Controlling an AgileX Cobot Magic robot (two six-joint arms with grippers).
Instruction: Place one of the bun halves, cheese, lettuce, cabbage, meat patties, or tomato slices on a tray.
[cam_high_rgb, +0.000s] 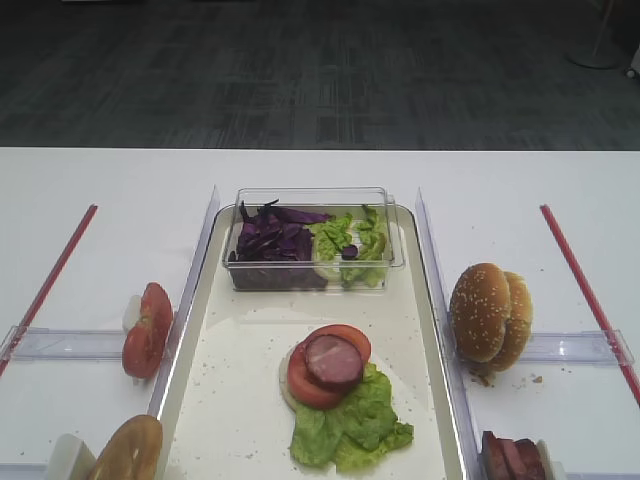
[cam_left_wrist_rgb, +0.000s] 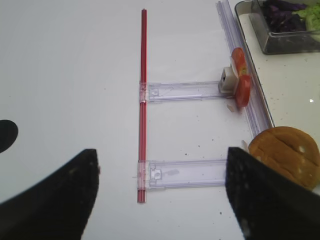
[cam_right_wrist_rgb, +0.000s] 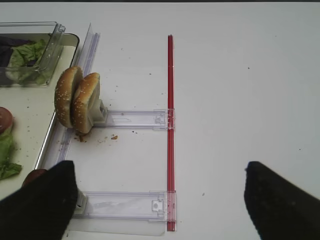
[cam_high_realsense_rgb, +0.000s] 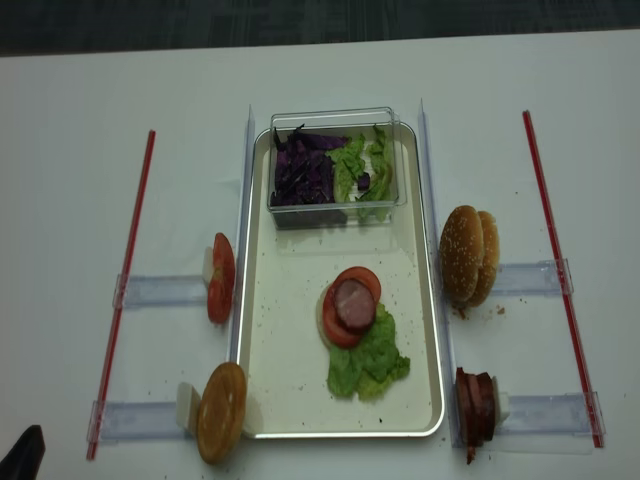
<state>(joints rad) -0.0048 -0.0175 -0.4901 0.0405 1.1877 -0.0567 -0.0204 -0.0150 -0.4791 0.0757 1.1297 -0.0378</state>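
The right gripper (cam_right_wrist_rgb: 160, 200) hangs with jaws spread wide, holding nothing, above the desk (cam_right_wrist_rgb: 240, 100) near the bun halves (cam_right_wrist_rgb: 77, 102). The left gripper (cam_left_wrist_rgb: 160, 195) likewise gapes empty. The tray (cam_high_rgb: 230, 400) carries lettuce (cam_high_rgb: 350, 420), tomato slices (cam_high_rgb: 310, 385) and a meat patty (cam_high_rgb: 333, 360).

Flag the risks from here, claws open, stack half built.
1. The buns stand on edge against a small holder; a claw closing off-centre may topple them or grab both.
2. The patty sits loose on the tomato slices and lettuce; anything set down hard could slide the stack.
3. The clear box crowds the tray end, so a reach there may clip it.
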